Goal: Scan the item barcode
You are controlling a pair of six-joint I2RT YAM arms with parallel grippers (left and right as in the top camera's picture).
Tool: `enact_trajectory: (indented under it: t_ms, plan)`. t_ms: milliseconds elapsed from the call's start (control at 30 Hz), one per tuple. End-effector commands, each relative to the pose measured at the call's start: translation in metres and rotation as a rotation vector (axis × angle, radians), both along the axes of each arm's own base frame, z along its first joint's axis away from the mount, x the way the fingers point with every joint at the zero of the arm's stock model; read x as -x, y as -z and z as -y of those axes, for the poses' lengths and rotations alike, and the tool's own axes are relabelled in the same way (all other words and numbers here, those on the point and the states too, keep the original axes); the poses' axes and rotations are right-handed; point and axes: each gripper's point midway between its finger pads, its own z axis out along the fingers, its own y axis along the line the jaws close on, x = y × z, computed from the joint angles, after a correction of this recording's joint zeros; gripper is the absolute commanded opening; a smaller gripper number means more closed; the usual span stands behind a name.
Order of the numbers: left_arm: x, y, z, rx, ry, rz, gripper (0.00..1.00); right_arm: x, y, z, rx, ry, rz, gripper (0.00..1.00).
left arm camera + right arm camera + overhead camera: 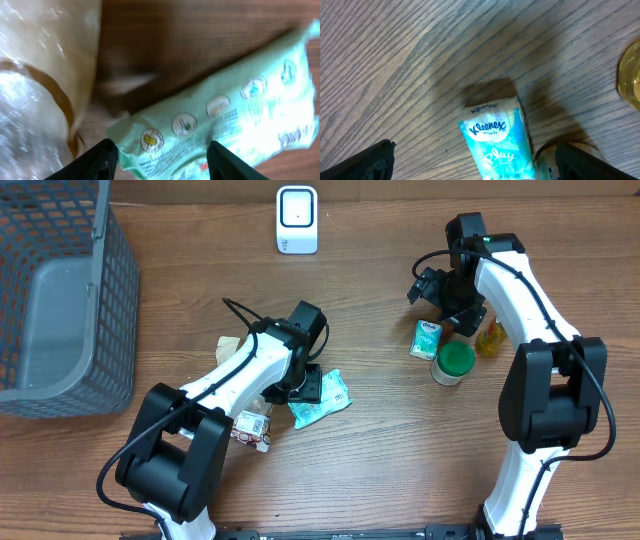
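Left wrist — jaws straddle green packet.

Kleenex pack on wood table, tool spread wide, yellow object at right edge

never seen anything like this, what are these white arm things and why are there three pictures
These are two robot arms at a wooden table, each ending in a two-finger pincer. The wide picture looks down from above. The two close-ups come from a camera on each wrist, so each shows that arm's own fingers at the bottom edge.

On the table are a grey basket, a white scanner and some small groceries. The left pincer is open, with a finger on either side of a pale green packet, and it is not clearly squeezing it. The right pincer hangs open above a Kleenex pack, which lies beside a green-lidded jar. Nothing is lifted yet.
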Motion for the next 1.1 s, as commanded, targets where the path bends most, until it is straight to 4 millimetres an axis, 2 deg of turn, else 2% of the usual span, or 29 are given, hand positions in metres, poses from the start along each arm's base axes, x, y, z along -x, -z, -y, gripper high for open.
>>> enact_trajectory:
  t_ms: [0, 100, 333, 467, 533, 767, 933, 1067]
  plan:
    - [0.016, 0.000, 0.017, 0.105, 0.014, -0.091, 0.63, -0.009, -0.017, 0.001, -0.005, 0.000, 0.052, 1.00]
    - [0.022, -0.004, 0.028, 0.174, 0.021, -0.124, 0.62, -0.009, -0.017, 0.001, -0.005, 0.000, 0.052, 1.00]
    - [0.013, -0.015, 0.026, 0.149, 0.078, -0.092, 0.63, -0.009, -0.017, 0.001, -0.005, 0.000, 0.052, 1.00]
    - [0.000, -0.013, 0.018, 0.088, 0.108, -0.027, 0.79, -0.009, -0.017, 0.001, -0.005, 0.000, 0.052, 1.00]
    - [-0.003, -0.012, 0.012, 0.053, 0.107, -0.012, 1.00, -0.009, -0.017, 0.001, -0.005, 0.000, 0.052, 1.00]
    - [-0.005, -0.012, 0.012, 0.050, 0.113, -0.001, 0.99, -0.009, -0.017, 0.001, -0.005, 0.000, 0.052, 1.00]
    - [-0.004, -0.008, 0.012, 0.053, 0.113, 0.003, 0.85, -0.009, -0.017, 0.001, -0.005, 0.000, 0.052, 1.00]
    - [-0.001, 0.003, 0.010, 0.054, 0.113, 0.008, 0.81, -0.009, -0.017, 0.001, -0.005, 0.000, 0.052, 1.00]
